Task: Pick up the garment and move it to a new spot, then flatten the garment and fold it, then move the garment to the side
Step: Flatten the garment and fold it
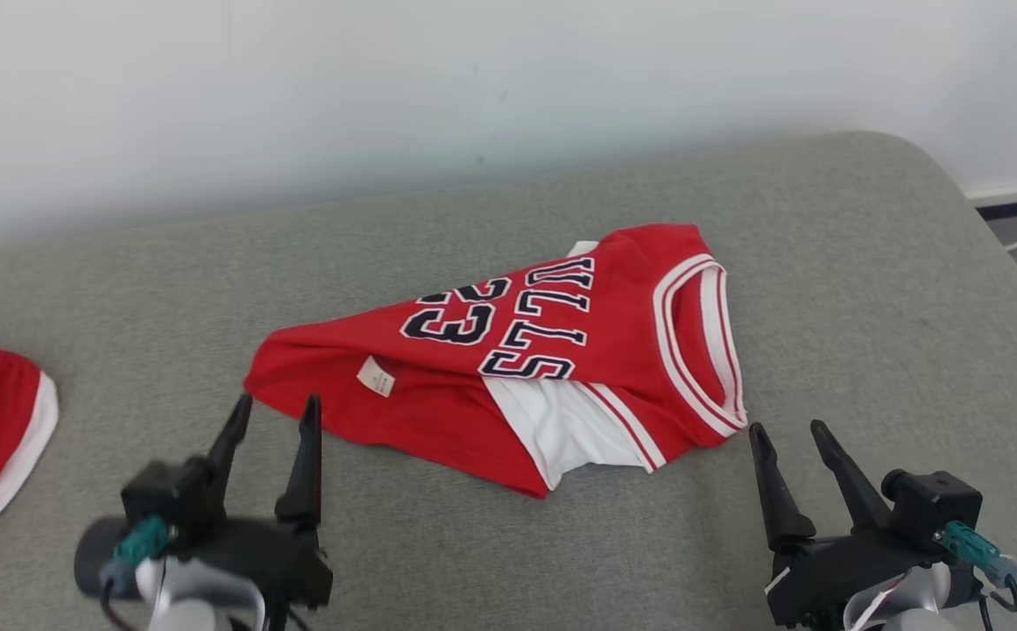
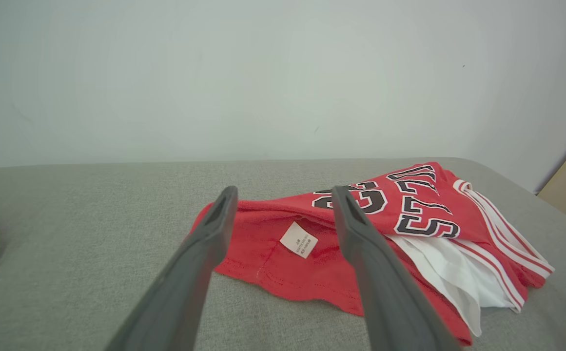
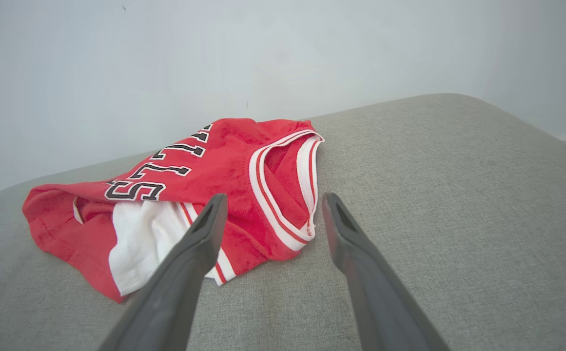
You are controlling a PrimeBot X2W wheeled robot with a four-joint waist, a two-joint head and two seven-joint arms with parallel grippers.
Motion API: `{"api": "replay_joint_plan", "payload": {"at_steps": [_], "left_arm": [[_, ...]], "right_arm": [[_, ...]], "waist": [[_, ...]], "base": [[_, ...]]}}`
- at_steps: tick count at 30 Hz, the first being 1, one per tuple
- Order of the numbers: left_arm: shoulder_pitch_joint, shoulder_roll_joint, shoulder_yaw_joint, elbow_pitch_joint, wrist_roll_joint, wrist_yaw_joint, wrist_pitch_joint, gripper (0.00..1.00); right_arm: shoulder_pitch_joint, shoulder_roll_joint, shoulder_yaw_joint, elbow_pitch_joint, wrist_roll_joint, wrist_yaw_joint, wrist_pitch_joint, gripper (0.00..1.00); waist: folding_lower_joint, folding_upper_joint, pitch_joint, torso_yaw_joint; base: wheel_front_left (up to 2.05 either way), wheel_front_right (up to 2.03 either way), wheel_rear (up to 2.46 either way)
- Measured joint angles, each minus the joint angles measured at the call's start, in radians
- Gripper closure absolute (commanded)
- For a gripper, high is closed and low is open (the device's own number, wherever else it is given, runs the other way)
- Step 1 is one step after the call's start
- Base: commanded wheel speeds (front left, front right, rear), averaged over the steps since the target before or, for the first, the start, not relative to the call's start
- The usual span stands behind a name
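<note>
Currently one item for you: garment (image 1: 508,368), a red jersey, lying rumpled and half doubled over at the middle of the grey cushion (image 1: 823,263). Its long axis runs from near left to far right in the head view, labelled hem toward the left gripper (image 1: 278,400), striped opening toward the right gripper (image 1: 787,428). Both grippers stand wide, holding nothing, just short of the cloth. Step, as judged: flattening. Your next move calls for pinching each near end and drawing them apart.
</note>
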Motion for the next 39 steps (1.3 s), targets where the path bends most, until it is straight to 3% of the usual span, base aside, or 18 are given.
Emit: {"api": "replay_joint_plan", "payload": {"at_steps": [8,12,19,28,39], "left_arm": [[0.148,0.012,0.054,-0.093,0.024,0.0,-0.051,0.0],[0.198,0.013,0.091,-0.139,0.039,0.0,-0.052,0.0],[0.277,0.038,0.072,-0.208,0.043,0.0,-0.052,0.0],[0.367,0.084,0.117,-0.261,0.018,-0.002,-0.053,0.0],[0.401,0.083,0.104,-0.284,0.003,-0.011,-0.051,0.0]], "right_arm": [[0.013,-0.017,-0.005,-0.03,0.002,0.015,-0.044,0.0],[0.028,-0.019,-0.023,-0.038,0.001,0.009,-0.06,0.0],[0.051,-0.034,-0.058,-0.04,-0.005,-0.005,-0.069,0.0],[0.079,-0.044,-0.07,-0.041,-0.02,-0.016,-0.077,0.0],[0.096,-0.049,-0.062,-0.033,-0.03,-0.017,-0.077,0.0]], "waist": [[0.0,0.0,-0.029,0.066],[-0.0001,0.0,-0.039,0.099],[0.0,0.0,-0.062,0.139],[-0.0001,-0.0001,-0.092,0.156],[-0.0001,-0.0001,-0.096,0.158]], "base": [[0.0,0.0,0.0],[0.0,0.0,0.0],[0.0,0.0,0.0],[0.0,0.0,0.0],[0.0,0.0,0.0]]}}
